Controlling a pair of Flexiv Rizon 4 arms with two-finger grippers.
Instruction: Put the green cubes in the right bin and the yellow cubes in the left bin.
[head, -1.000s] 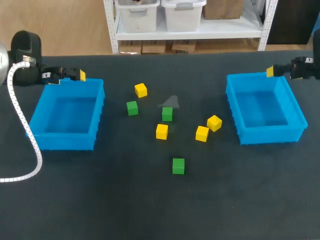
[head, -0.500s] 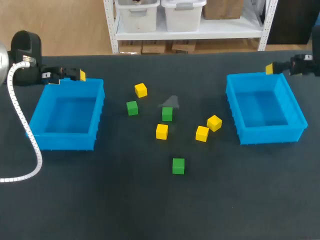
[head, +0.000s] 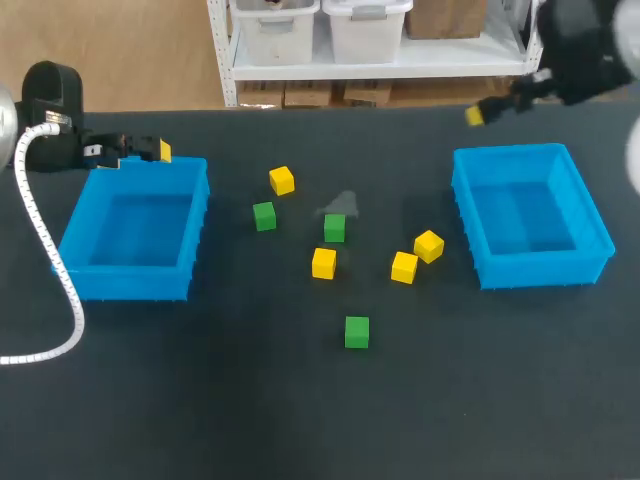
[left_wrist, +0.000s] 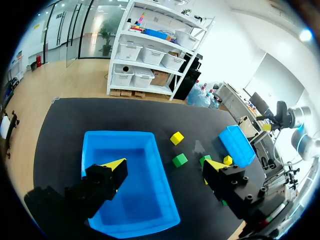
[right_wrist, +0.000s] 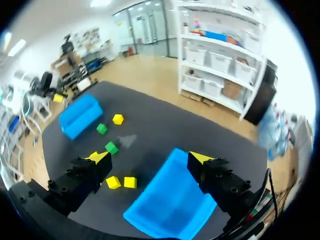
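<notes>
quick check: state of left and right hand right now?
Left hand: open, holding nothing.
Right hand: open, holding nothing.

From the head camera the right arm (head: 585, 45) is a dark smear at the table's (head: 300, 420) one o'clock, cut off by two edges. The right gripper (head: 476, 116) shows only one smudged yellow tip there. The left arm (head: 48, 125), at ten o'clock, is cut by the edge. In the left wrist view the left gripper (left_wrist: 165, 164) has one finger covering part of a green cube (left_wrist: 204, 160) and the other covering a near corner of the left bin (left_wrist: 120, 136). Slivers of colour beside the first finger are too small to name.
</notes>
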